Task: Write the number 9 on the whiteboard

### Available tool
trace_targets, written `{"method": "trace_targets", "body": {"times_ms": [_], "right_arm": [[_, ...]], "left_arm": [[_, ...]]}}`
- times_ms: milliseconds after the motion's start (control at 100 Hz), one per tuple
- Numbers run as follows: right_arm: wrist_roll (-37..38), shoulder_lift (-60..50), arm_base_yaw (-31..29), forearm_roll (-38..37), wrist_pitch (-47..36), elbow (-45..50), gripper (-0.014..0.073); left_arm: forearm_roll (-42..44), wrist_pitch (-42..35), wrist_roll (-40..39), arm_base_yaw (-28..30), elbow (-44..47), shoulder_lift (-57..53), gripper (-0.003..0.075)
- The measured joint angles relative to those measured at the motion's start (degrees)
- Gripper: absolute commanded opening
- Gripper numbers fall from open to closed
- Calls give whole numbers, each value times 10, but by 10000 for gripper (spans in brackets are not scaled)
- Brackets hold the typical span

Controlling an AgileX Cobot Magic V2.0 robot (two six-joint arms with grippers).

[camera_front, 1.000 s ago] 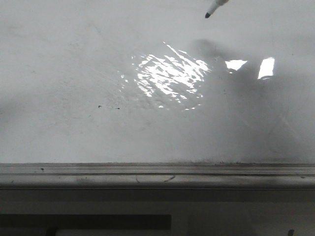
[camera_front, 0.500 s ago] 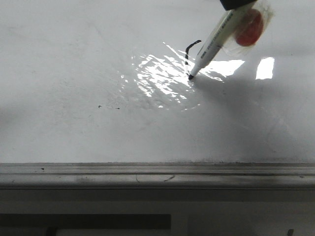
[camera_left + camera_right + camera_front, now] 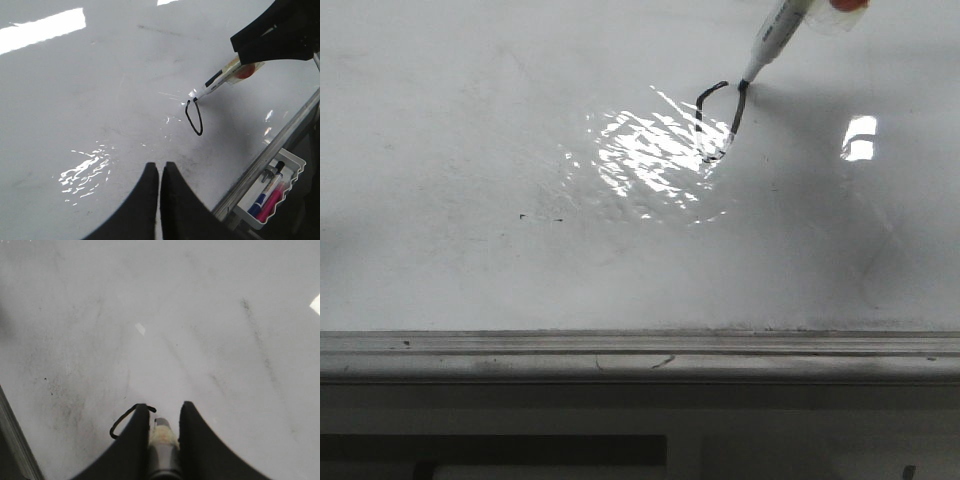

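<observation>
The whiteboard (image 3: pixel 470 200) fills the front view, glossy with a bright glare patch. On it is the start of the number 9 (image 3: pixel 712 125), so far only a narrow dark loop to the right of the glare. A white marker (image 3: pixel 770 45) comes down from the upper right, its tip touching the top of the loop. My right gripper (image 3: pixel 165 407) is shut on the marker (image 3: pixel 162 437), with part of the loop (image 3: pixel 122 420) beside one finger. The left wrist view shows the loop (image 3: pixel 194 117), the marker (image 3: pixel 217 82) and the right gripper (image 3: pixel 280 30). My left gripper (image 3: pixel 160 167) is shut, holds nothing, and stands off from the loop.
A grey metal rim (image 3: pixel 640 355) runs along the board's lower edge. A white tray (image 3: pixel 272 192) holding several markers hangs by the rim (image 3: pixel 280 140). Tiny black specks (image 3: pixel 523 216) lie left of the glare.
Earlier the board was blank and the marker hovered above it. It then drew a hooked stroke downward and has now run back up, closing the loop.
</observation>
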Motion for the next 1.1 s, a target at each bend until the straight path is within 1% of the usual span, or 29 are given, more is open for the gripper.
{"method": "trace_targets", "body": {"times_ms": [90, 160, 340, 520, 600, 670, 680, 690, 720, 760, 800, 810, 860, 910, 1010, 1100], "right_arm": [[0, 3, -1, 5, 17, -2, -41], [0, 3, -1, 27, 47, 8, -41], [0, -13, 11, 81, 103, 80, -41], [0, -27, 16, 84, 98, 92, -41], [-1, -35, 16, 83, 107, 80, -41], [-10, -48, 17, 79, 119, 58, -41], [-11, -50, 18, 79, 121, 53, -41], [-13, -52, 19, 79, 125, 50, -41], [-18, -56, 23, 79, 135, 40, -41], [-24, -60, 31, 79, 150, 25, -41], [-30, -62, 41, 79, 161, 14, -41], [-31, -63, 43, 79, 165, 12, -41], [-35, -63, 56, 79, 174, 5, -41], [-37, -63, 73, 79, 175, 0, -41], [-43, -58, 107, 79, 173, -1, -41], [-45, -48, 140, 79, 168, -1, -41]], "left_arm": [[0, 0, 0, 0, 0, 0, -20], [0, 0, 0, 0, 0, 0, -20], [0, 0, 0, 0, 0, 0, -20], [-2, 1, 0, 0, 0, 0, -20], [-9, 12, 0, 0, 0, 6, -16], [-14, 34, 3, 0, 0, 17, 34], [-17, 37, 4, 0, 0, 18, 62], [-17, 39, 7, 0, 0, 22, 62], [-21, 55, 14, 0, 0, 30, 116], [-29, 71, 31, 0, 0, 45, 173], [-44, 88, 55, -2, 0, 60, 251], [-47, 92, 60, -3, 0, 66, 251], [-78, 101, 102, -14, 0, 89, 312], [-113, 106, 154, -29, 0, 113, 333], [-181, 107, 279, -74, 0, 163, 335], [-225, 94, 358, -124, 0, 210, 335]]}}
